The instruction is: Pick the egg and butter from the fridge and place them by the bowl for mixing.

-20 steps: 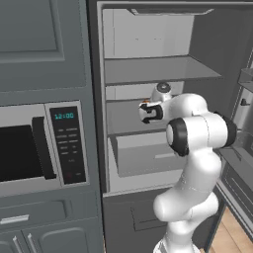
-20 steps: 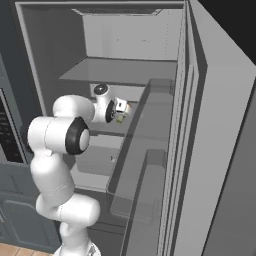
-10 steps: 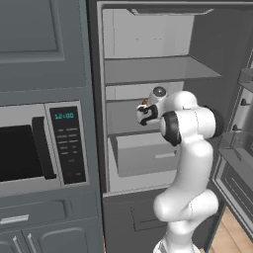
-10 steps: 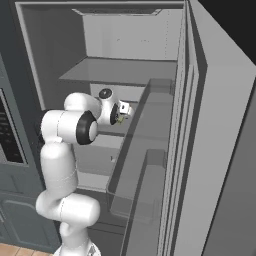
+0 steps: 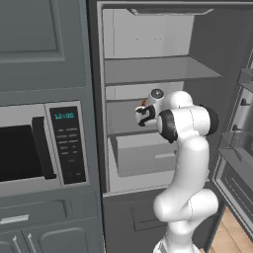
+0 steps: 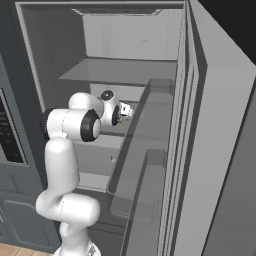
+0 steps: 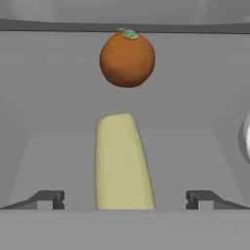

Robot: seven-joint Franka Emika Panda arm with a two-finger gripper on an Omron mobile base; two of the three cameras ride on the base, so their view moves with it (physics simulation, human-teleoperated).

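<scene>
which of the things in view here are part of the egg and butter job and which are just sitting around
Part of the job:
butter, lined up between the open gripper's fingertips
egg, at the hand view's right edge
fridge, door open

Just lying about:
reddish-brown ball, beyond the butter
microwave, beside the fridge

Kitchen: open fridge (image 5: 148, 74), built-in microwave (image 5: 37, 143).

I see the arm folded at the elbow, forearm reaching forward (wrist roughly level), with the gripper (image 7: 125, 199) spread wide, both dark fingertips (image 7: 48, 197) far apart.
</scene>
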